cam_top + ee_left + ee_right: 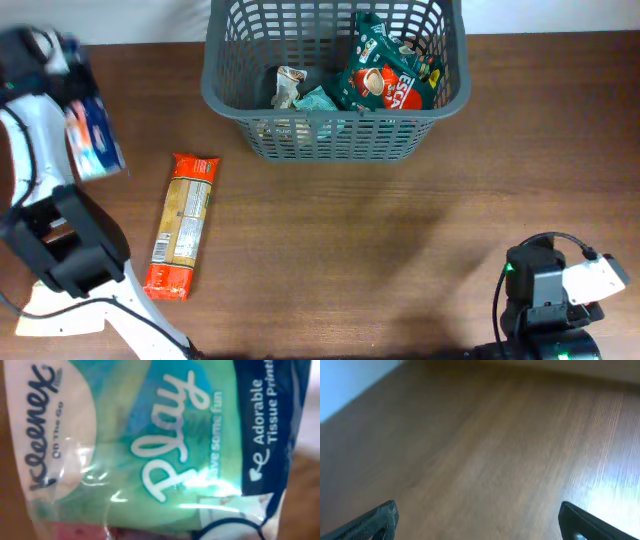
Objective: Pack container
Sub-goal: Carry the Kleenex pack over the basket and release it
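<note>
At the far edge of the table (400,250), the container (340,140) holds several packets (385,80). Well to its left, the left gripper (72,100) clamps a tissue pack (95,140); the right gripper (480,522) stands wide open, empty. Risk: the slick wrapper could slip free, or the pack clip the rim, in transfer.

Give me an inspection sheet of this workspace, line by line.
Surface: brown wooden table.
Job's things: grey container at the far edge, holding a green packet and a teal packet; Kleenex pack lifted at left; pasta packet flat on the table, outside.
Clutter: nothing seen.
End effectors: left end effector closed on the Kleenex pack; right end effector open over bare wood.
Cables: black cable looped on the right arm.
Surroundings: pale strip beyond the table's far edge.
</note>
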Controlling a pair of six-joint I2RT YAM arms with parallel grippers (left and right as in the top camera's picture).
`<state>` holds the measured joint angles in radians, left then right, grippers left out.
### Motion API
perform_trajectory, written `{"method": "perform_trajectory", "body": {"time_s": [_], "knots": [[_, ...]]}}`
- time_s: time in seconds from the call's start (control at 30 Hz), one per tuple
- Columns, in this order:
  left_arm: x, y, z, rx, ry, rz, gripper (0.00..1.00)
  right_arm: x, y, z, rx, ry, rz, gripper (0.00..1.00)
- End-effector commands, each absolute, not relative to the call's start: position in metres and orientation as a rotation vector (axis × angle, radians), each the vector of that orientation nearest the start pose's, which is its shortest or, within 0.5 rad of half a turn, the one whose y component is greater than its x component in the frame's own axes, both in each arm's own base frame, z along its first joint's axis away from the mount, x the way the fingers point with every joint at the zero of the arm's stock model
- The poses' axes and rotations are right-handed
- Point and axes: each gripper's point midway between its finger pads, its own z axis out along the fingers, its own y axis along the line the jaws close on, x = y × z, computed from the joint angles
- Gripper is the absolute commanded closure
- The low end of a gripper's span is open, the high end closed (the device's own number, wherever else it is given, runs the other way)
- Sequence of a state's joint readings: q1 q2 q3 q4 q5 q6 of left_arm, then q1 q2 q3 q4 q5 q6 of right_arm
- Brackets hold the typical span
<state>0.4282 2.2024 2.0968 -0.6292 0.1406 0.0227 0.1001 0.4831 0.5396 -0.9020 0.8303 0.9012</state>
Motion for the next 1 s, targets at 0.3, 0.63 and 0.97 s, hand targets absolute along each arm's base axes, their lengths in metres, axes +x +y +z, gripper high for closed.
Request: {"method": "perform_trajectory", "body": {"time_s": [0.3,0.63,0.97], "knots": [[0.526,-0.049,0.549,0.544,1.418,-0.419,0.99,0.169,-0.124,0.203,1.166,1.601,-0.462,0.01],[0.476,-0.205,0.503,1.037,1.281,-0.770,0.99,0.169,-0.124,0.203,1.166,1.601,-0.462,0.01],[0.472,-0.238,0.386,1.266,1.242,-1.226,0.99,0.169,-0.124,0.203,1.166,1.602,-0.461,0.01]]}}
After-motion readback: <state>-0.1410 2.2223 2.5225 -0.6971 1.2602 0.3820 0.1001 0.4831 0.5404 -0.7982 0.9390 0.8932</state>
